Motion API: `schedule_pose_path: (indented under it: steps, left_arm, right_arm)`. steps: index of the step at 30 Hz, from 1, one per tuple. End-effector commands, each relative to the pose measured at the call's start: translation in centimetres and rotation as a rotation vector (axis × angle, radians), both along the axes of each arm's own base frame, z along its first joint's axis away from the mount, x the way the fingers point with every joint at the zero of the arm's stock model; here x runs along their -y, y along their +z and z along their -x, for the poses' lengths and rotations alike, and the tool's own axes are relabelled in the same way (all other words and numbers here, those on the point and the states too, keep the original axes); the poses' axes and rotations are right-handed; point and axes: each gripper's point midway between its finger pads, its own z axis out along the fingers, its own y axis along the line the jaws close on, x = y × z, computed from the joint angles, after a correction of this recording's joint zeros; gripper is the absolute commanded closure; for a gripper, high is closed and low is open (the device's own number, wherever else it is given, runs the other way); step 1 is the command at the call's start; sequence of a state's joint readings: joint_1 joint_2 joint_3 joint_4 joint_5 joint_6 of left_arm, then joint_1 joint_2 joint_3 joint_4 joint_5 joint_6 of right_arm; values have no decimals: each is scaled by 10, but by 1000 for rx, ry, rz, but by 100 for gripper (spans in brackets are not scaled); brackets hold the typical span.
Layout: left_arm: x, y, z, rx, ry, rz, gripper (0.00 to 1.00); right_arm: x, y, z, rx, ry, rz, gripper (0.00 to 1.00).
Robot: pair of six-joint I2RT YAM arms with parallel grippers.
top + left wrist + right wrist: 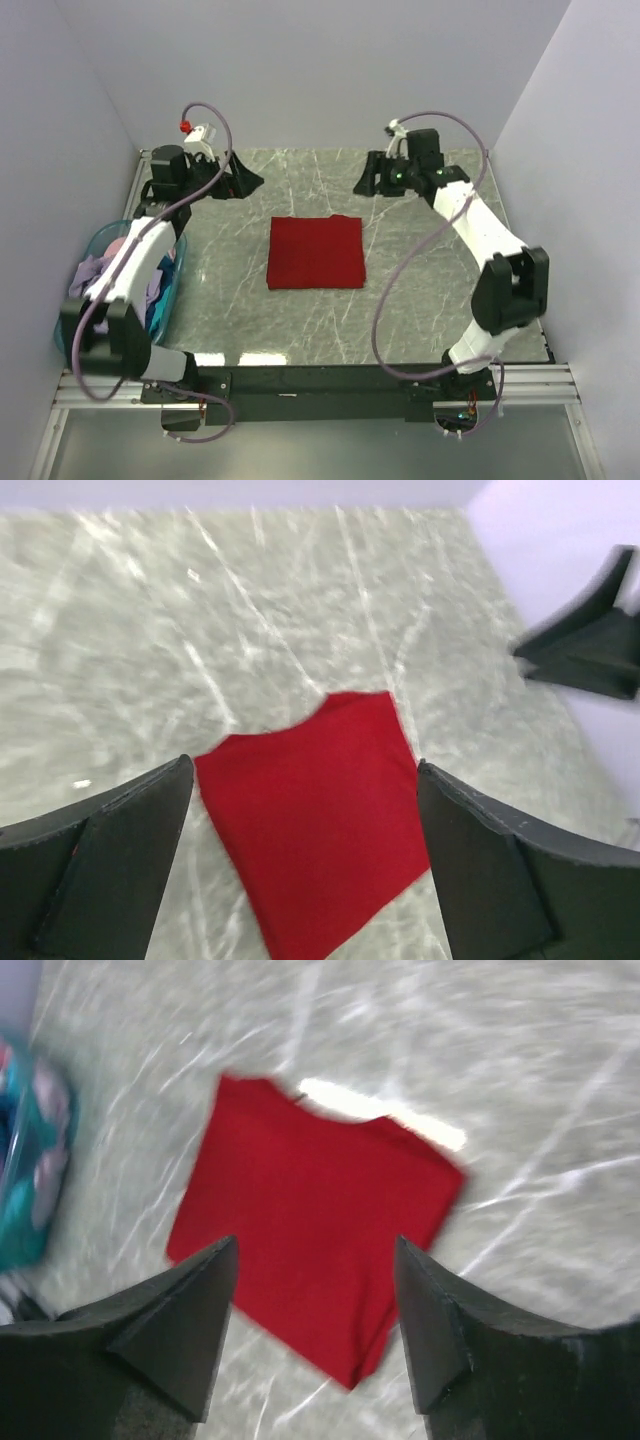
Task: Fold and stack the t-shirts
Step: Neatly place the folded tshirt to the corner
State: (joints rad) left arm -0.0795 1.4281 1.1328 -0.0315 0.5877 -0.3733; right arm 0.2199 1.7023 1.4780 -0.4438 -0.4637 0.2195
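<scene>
The red t-shirt [316,253] lies folded square on the bench [430,300]: one shirt looks done. Beyond its far corners, the left end effector [240,183] and right end effector [368,182] hang open and empty. To its left, the basket [100,236] holds the other t-shirts [92,272], unfolded.

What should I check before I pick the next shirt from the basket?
1. Red shirt folded flat, mid-table: ok.
2. Left pincer open, empty: ok.
3. Right pincer open, empty: ok.
4. Both pincers off the red shirt, near the far edge: ok.
5. Basket holds more shirts, lavender shirt showing: ok.
6. Clean grab point on the lavender shirt: cannot tell, the left arm covers most of the basket from above.
</scene>
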Motion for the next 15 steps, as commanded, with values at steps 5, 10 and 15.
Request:
schedule_pose_path:
  steps: [5, 10, 15]
  left_arm:
    - [26, -41, 63, -116, 196, -350, 1]
    - [80, -71, 91, -161, 132, -398, 1]
    - [129, -120, 102, -335, 95, -450, 1]
  right_arm:
    - [29, -11, 46, -17, -57, 194, 12]
    - [68, 0, 47, -35, -137, 215, 10]
    - [96, -2, 55, -35, -200, 244, 9]
